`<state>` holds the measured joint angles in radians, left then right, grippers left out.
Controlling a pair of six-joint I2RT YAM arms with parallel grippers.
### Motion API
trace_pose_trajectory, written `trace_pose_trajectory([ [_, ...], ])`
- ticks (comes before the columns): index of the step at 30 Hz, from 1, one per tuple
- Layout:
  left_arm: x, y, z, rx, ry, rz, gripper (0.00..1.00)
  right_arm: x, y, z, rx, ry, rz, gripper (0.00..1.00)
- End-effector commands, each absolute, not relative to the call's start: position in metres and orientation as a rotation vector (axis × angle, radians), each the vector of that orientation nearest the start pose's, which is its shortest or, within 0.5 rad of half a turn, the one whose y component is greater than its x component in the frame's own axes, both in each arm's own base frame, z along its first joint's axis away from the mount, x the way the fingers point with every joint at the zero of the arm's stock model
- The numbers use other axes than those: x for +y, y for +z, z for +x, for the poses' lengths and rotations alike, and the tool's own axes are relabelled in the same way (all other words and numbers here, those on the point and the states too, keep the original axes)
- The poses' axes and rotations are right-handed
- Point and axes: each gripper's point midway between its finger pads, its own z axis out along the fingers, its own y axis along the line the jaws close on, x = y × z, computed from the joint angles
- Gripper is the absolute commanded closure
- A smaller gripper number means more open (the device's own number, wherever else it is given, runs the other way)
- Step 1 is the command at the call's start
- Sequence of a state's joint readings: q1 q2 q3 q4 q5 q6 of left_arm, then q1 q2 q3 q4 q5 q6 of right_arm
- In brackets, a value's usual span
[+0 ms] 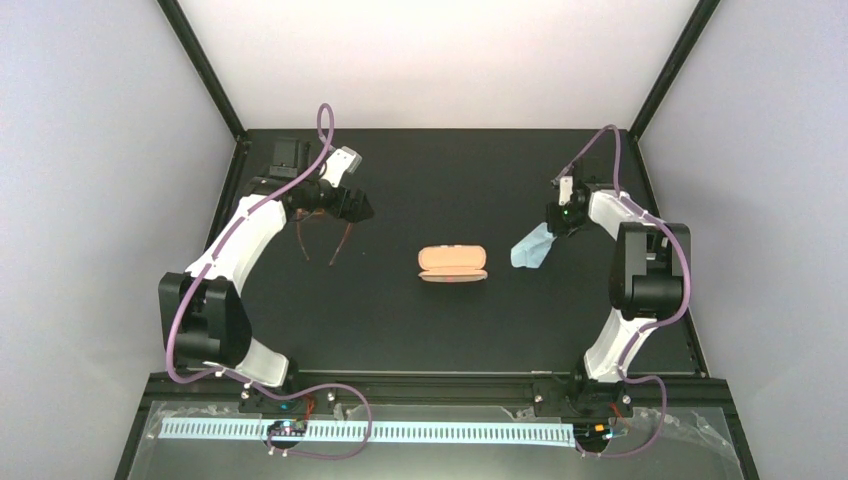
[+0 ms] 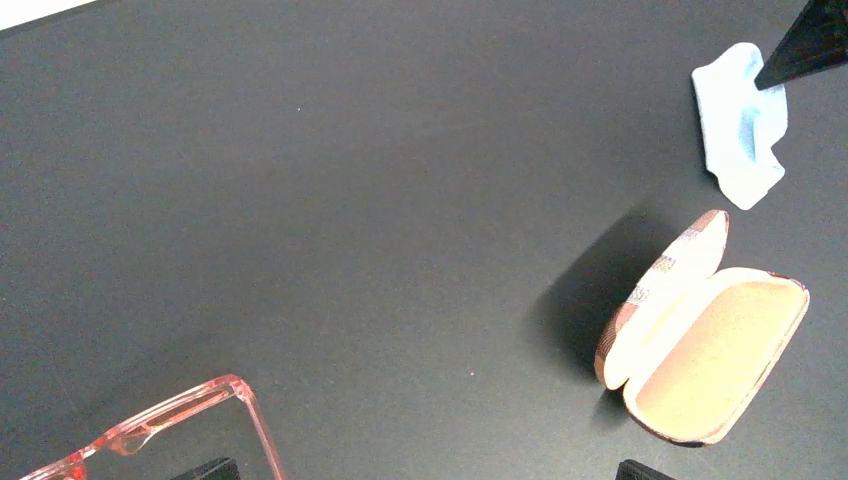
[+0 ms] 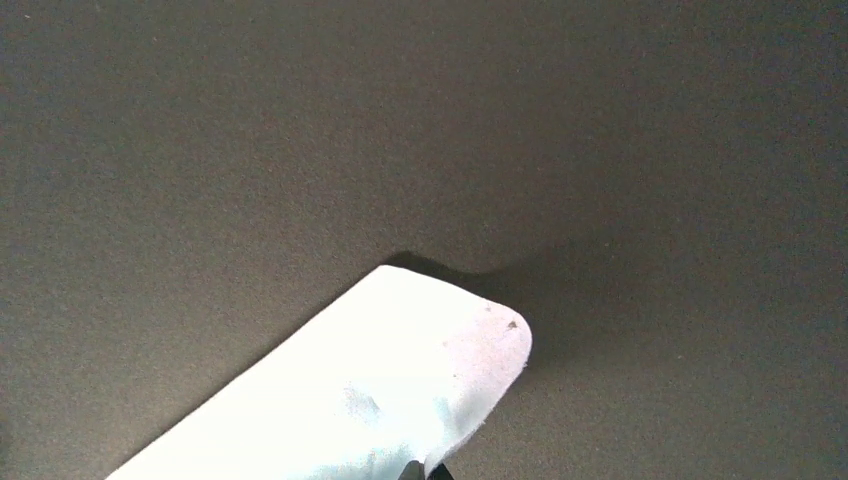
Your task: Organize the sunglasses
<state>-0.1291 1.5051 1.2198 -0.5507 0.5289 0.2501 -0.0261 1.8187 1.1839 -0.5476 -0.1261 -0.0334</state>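
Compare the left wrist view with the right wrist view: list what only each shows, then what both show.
Left wrist only: a corner of the sunglasses and the open case, tan lining showing. Right wrist only: a close look at the rounded fold of the light-blue cloth, with tiny dark specks. Both: that cloth and the black table.

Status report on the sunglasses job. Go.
Left gripper open over sunglasses, no grip. Right gripper shut on blue cloth. Case open mid-table, empty. Nothing between sunglasses and case.
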Motion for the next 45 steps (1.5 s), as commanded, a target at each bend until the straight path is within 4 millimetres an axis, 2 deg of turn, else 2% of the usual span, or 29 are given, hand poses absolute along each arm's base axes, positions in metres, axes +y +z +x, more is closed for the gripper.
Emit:
trace_pose_trajectory([
  [1, -0.139, 0.215, 0.39, 2.19, -0.583, 0.67, 0.01, 0.012, 0.064, 0.42, 2.698, 0.164, -0.092, 0.99],
  [5, -0.138, 0.218, 0.391, 2.172, -0.57, 0.668, 0.01, 0.02, 0.093, 0.421, 2.617, 0.202, -0.196, 0.99],
  [7, -0.139, 0.226, 0.39, 2.129, -0.56, 0.684, 0.01, 0.034, 0.116, 0.417, 2.563, 0.285, -0.302, 0.99],
  [10, -0.144, 0.239, 0.381, 2.011, -0.544, 0.765, 0.01, 0.065, 0.151, 0.399, 2.482, 0.44, -0.505, 0.99],
  [14, -0.154, 0.262, 0.366, 1.815, -0.52, 0.924, 0.01, 0.109, 0.194, 0.359, 2.326, 0.555, -0.839, 0.99],
  [19, -0.168, 0.279, 0.351, 1.747, -0.619, 1.016, 0.01, 0.166, 0.234, 0.298, 2.139, 0.655, -1.2, 0.98],
  [26, -0.168, 0.288, 0.351, 1.76, -0.648, 0.991, 0.01, 0.234, 0.262, 0.221, 1.944, 0.82, -1.583, 0.95],
  [29, -0.17, 0.29, 0.345, 1.743, -0.655, 1.012, 0.01, 0.26, 0.262, 0.194, 1.875, 0.896, -1.702, 0.94],
  [31, -0.17, 0.287, 0.34, 1.73, -0.652, 1.046, 0.01, 0.277, 0.254, 0.178, 1.851, 0.956, -1.776, 0.94],
  [33, -0.17, 0.28, 0.335, 1.732, -0.646, 1.073, 0.01, 0.291, 0.244, 0.169, 1.845, 0.975, -1.835, 0.94],
  [35, -0.169, 0.273, 0.331, 1.735, -0.641, 1.089, 0.01, 0.301, 0.237, 0.168, 1.852, 0.981, -1.854, 0.95],
  [37, -0.169, 0.26, 0.329, 1.749, -0.646, 1.094, 0.01, 0.306, 0.229, 0.181, 1.896, 0.938, -1.805, 0.96],
  [39, -0.168, 0.259, 0.322, 1.727, -0.635, 1.101, 0.01, 0.305, 0.214, 0.2, 1.952, 0.835, -1.737, 0.94],
  [42, -0.168, 0.248, 0.32, 1.735, -0.618, 1.106, 0.01, 0.294, 0.184, 0.226, 2.068, 0.715, -1.628, 0.85],
  [45, -0.17, 0.237, 0.32, 1.756, -0.602, 1.119, 0.01, 0.274, 0.163, 0.264, 2.232, 0.652, -1.431, 0.7],
])
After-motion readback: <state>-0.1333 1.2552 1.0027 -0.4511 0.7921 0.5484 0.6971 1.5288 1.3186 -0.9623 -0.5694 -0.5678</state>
